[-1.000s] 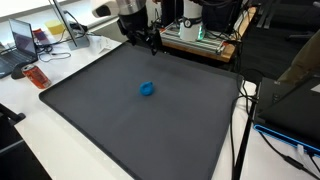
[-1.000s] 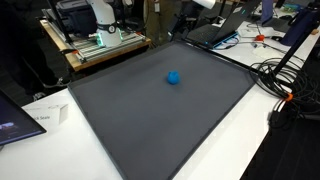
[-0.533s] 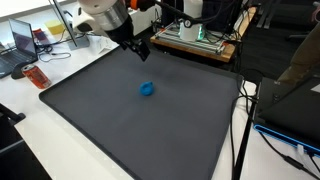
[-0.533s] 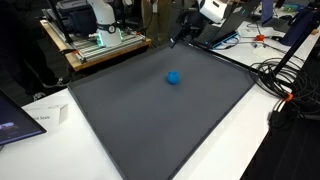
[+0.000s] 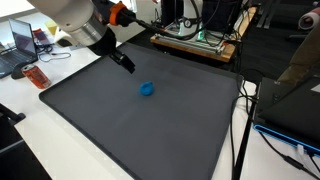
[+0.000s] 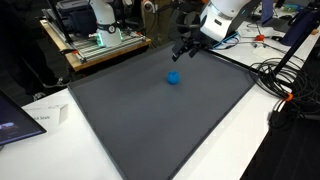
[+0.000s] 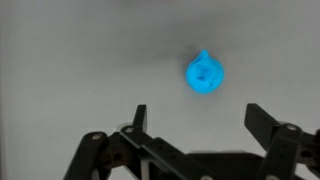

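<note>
Jaws were seen spread wide and empty in the wrist view, one prong at lower centre-left and one at lower right of the frame. The blue lump [image 7: 205, 73] was caught upper right of centre there, above the gap between the jaws, nearer the right-hand prong, and clear of both.

In both exterior views the lump [image 5: 147, 89] [image 6: 173, 77] was found lying on the dark mat [image 5: 130, 135] [image 6: 150, 125], a little above the mat's middle in each frame. The arm [image 5: 80, 22] was seen entering from the upper left in an exterior view, with the jaws held up and left of the lump, not touching it. In an exterior view the arm [image 6: 218, 15] was seen coming in from the upper right, jaws just above the lump in the frame.

The mat was laid on a white bench [image 5: 30, 130]. A red item [image 5: 37, 76] was noted at the mat's left edge, an equipment rack [image 6: 100, 40] at upper left, and cables [image 6: 285, 85] at right.
</note>
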Available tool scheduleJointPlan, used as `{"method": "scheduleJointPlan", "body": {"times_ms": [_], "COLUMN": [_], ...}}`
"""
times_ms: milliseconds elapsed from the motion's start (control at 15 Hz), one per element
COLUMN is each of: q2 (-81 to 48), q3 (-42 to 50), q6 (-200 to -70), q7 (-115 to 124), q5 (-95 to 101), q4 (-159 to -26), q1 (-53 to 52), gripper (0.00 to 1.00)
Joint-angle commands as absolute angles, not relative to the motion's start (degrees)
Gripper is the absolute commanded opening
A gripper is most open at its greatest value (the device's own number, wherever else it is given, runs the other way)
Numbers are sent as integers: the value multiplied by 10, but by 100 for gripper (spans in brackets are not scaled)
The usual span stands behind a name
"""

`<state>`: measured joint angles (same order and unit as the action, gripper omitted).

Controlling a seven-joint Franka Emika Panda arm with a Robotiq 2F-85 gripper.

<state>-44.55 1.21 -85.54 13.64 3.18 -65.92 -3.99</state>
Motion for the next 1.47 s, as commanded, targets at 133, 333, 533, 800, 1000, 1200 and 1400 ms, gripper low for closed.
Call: {"method": "scheduleJointPlan", "body": {"times_ms": [133, 333, 533, 800, 1000, 1200, 1400], "q2": [-510, -523, -524, -503, -481, -451, -416], "q3": [-4, 1, 7, 16, 19, 24, 29], "q6": [-790, -780, -786, -801, -812, -833, -866], "q7": [138, 154, 173, 190, 200, 218, 244], "q5": [-76, -110, -132, -142, -155, -171, -199], "q4": [-580, -581, -597, -638, -674, -720, -775], "q1": [7, 22, 37, 52, 59, 60, 61], "gripper": [100, 100, 100, 100, 100, 100, 100]}}
